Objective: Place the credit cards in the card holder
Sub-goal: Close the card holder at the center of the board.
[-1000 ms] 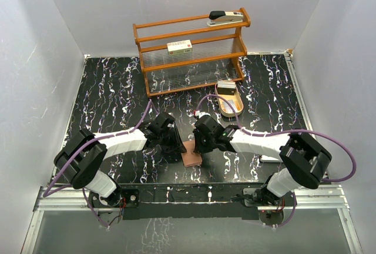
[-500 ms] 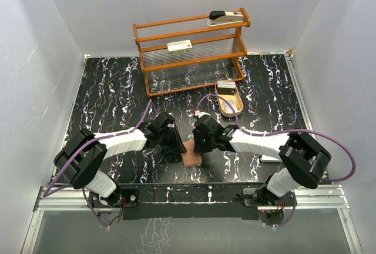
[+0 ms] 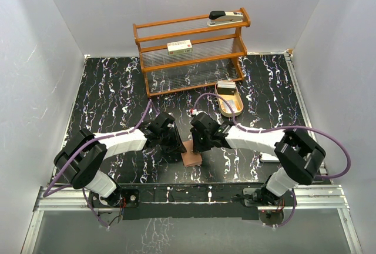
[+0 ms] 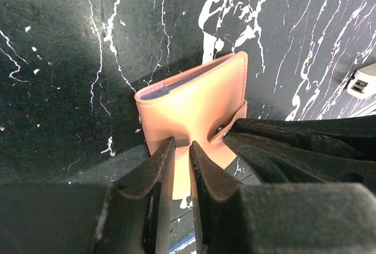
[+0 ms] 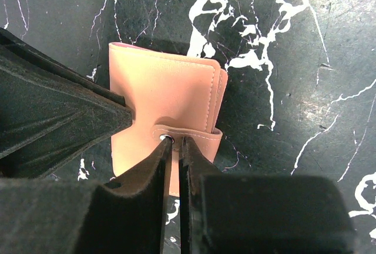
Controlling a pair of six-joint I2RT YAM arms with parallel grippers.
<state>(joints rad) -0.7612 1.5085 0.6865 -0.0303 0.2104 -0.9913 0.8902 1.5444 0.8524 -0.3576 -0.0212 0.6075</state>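
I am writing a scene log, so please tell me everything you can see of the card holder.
The card holder is a small folded wallet of reddish-brown, leather-like material with a stitched edge. It lies flat on the black marbled table near the front edge, between the arms. A tab with a metal snap wraps around one side. A bluish edge shows inside the fold. The left claw, nearly closed, rests on one end; the right claw touches the snap.

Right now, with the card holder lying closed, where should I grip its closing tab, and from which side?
Grip the closing tab at its free snap end on the top cover, coming from above and pinching across its width. The card holder lies flat and the tab wraps around one edge, so probably only that end lifts.
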